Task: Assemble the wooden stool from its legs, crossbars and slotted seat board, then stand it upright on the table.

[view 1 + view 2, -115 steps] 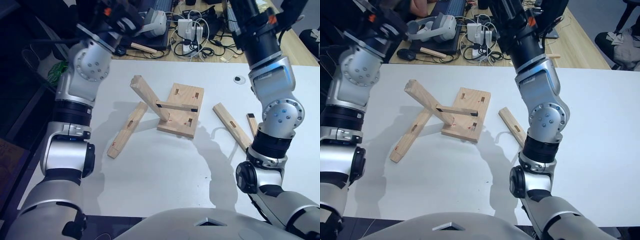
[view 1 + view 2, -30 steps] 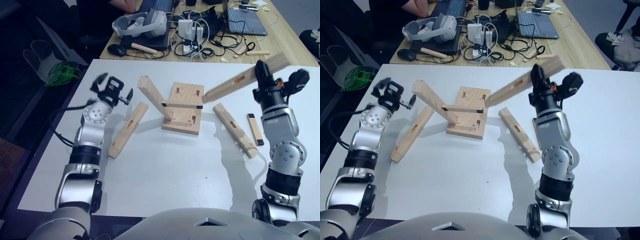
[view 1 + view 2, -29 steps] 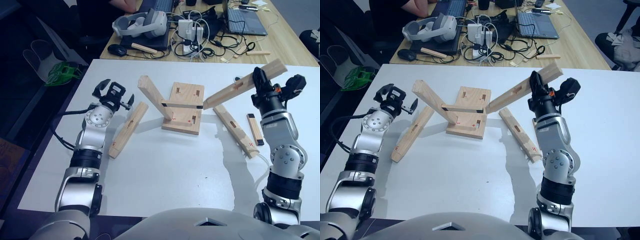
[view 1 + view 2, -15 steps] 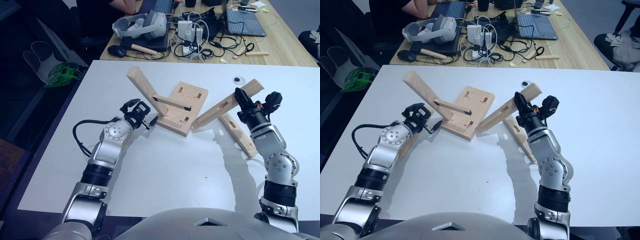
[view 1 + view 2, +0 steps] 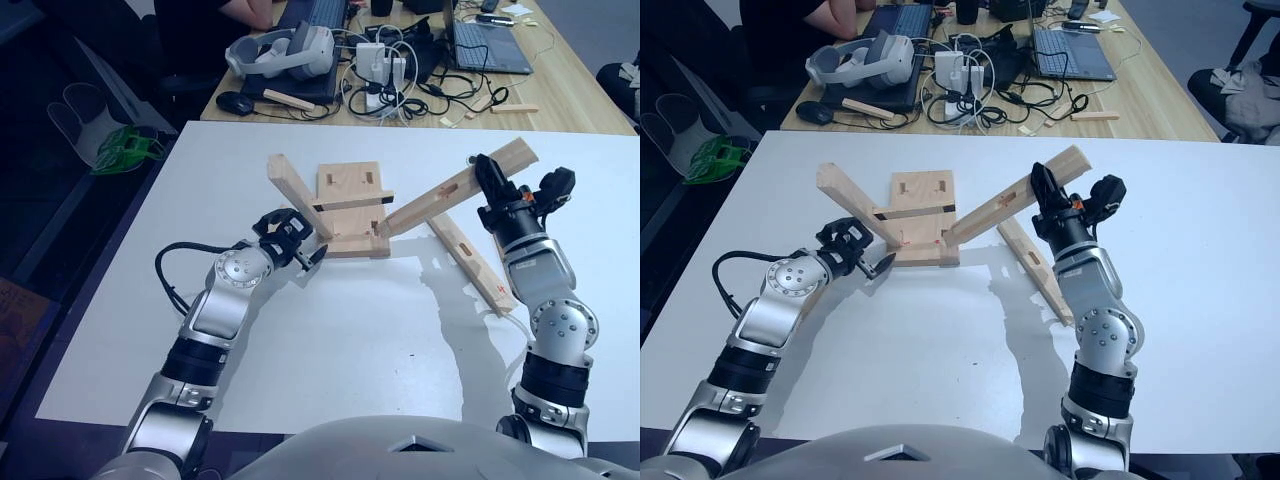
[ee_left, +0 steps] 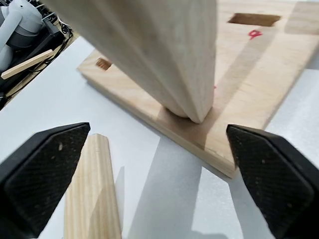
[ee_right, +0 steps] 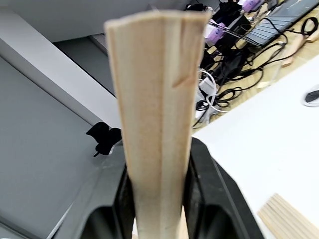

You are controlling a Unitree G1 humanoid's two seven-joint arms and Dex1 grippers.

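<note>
Leg (image 5: 450, 193) slants above the right side of the table (image 5: 330, 340), clamped near its upper end in the right gripper (image 5: 492, 190). Its long axis runs from that grip down and to the robot's left. The low end points at the near right corner of the seat (image 5: 345, 180), touching it or just short of it; whether the tip sits in a slot cannot be told. The seat lies mid-table with its slotted face up, left of and below the right gripper. Seating the tip probably calls for a push along the leg's own axis. 1 fitted leg (image 5: 293, 188) leans up and left from the seat's near left corner, with a crossbar (image 5: 352, 203) running right from it. The left gripper (image 5: 296, 240) sits wide open and empty just beside that corner, which makes it the nearer arm for steadying the seat. A loose leg (image 5: 468, 258) lies flat just right of the seat, and a spare leg (image 6: 93, 199) lies by the left gripper.
</note>
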